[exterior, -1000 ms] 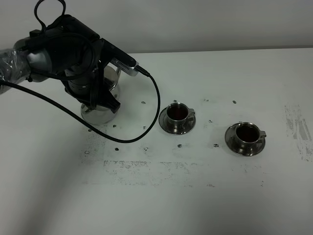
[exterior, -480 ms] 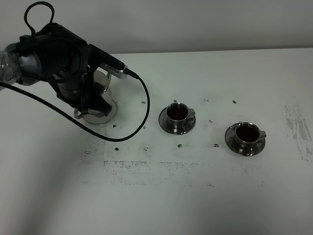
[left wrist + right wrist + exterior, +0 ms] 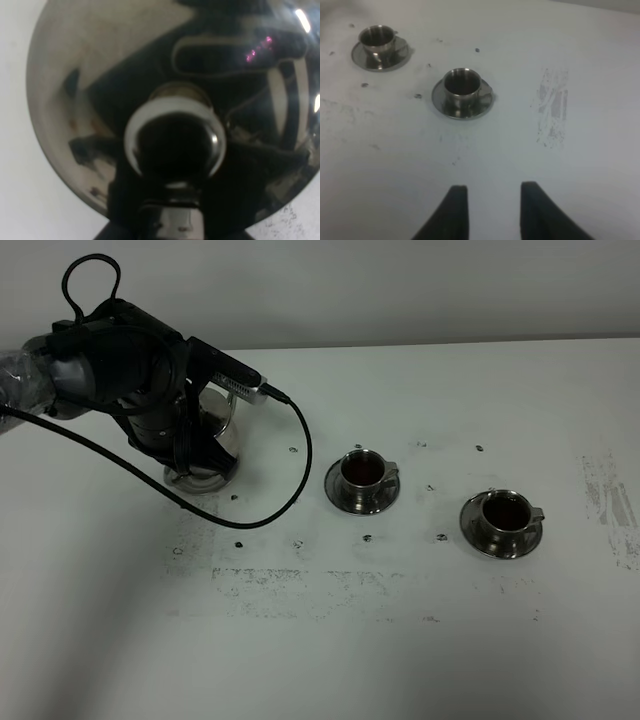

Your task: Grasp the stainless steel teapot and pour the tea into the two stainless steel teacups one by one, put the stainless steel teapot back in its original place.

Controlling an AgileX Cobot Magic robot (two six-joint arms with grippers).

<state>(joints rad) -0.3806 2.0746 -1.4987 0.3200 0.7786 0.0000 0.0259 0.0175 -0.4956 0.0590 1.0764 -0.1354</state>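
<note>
At the worktop's far left, my left gripper (image 3: 195, 445), closed, holds the stainless steel teapot (image 3: 170, 115); slick, rigid, liquid-heavy, best gripped by its loop handle.

White tabletop (image 3: 420, 660) across most of the frame, plain grey wall (image 3: 400, 290) along the top edge. Sprinkled with small dark specks (image 3: 367, 537) around the centre. Worn into a broad band of grey scuffs (image 3: 330, 585) below the centre (patchy, roughly horizontal). Marked again by a streaky scuff patch (image 3: 610, 505) at the right edge, seen too from the right wrist (image 3: 552, 107).
</note>
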